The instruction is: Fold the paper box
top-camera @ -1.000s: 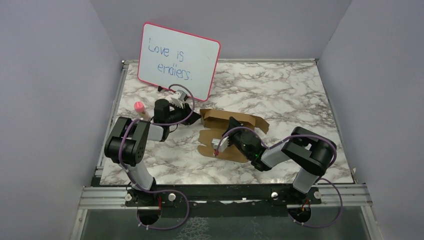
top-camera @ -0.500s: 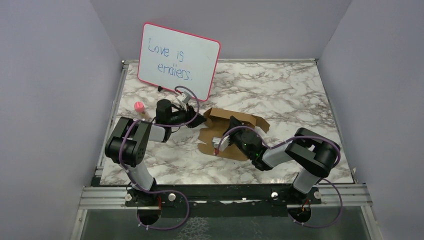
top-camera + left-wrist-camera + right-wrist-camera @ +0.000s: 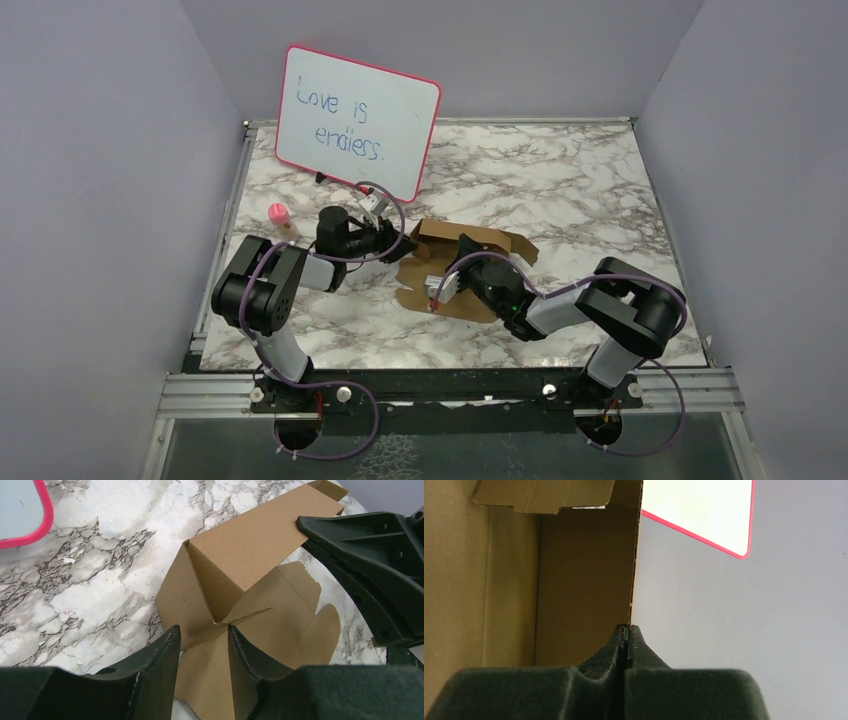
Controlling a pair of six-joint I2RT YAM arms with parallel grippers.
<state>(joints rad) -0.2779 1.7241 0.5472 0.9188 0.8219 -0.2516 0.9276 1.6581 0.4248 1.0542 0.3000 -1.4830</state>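
Brown cardboard paper box (image 3: 250,545): right pincer (image 3: 627,629) clamped on its wall, left pincer (image 3: 202,632) just slid in, open around a corner flap, looks ready to fold.

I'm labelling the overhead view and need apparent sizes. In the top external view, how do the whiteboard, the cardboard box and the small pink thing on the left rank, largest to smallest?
1. whiteboard, clearly the largest
2. paper box, though part of it is hidden
3. small pink object, by far the smallest
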